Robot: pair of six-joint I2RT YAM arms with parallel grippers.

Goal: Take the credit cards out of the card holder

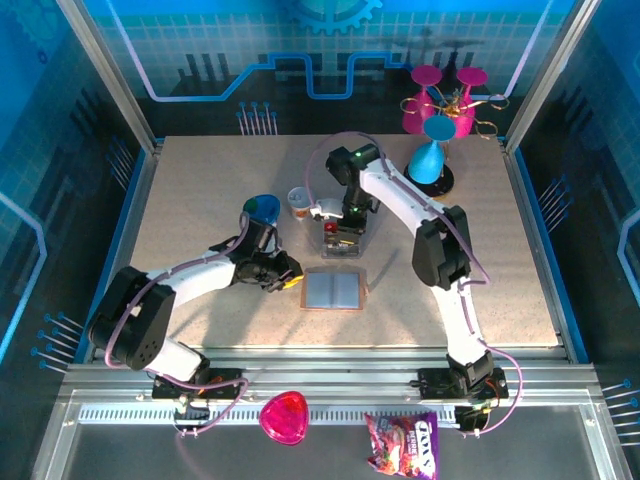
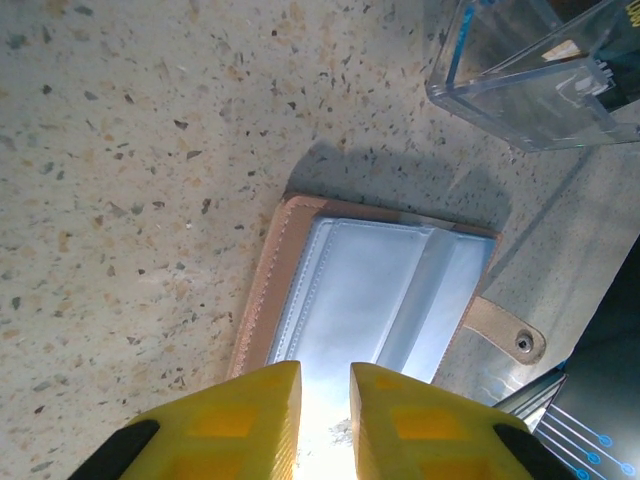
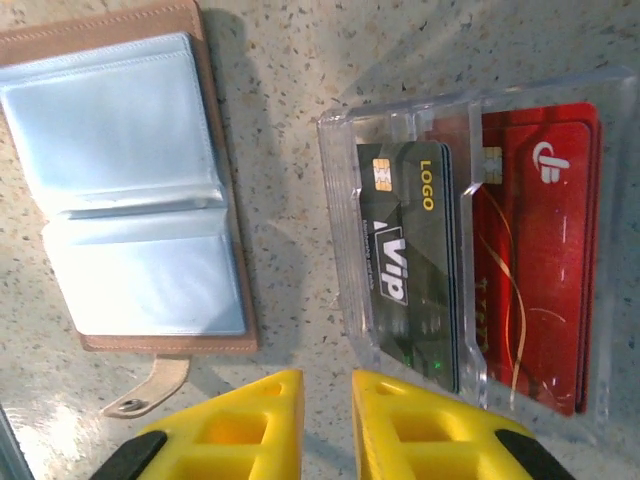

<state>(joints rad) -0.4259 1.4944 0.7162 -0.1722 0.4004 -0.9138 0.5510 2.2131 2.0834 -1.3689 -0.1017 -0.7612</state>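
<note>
Table (image 1: 190,220): speckled beige top. On it: card holder (image 1: 333,290), lying open near centre, blue-grey lining up; clear container (image 3: 335,200) just behind it, apart; small cup (image 1: 298,203) further left; blue cone (image 1: 428,158) and pink stand (image 1: 440,100) at back right.

The card holder (image 3: 130,190) is tan, lined pale blue; black card (image 3: 410,260), red card (image 3: 540,250), speckled tabletop (image 3: 290,100).
</note>
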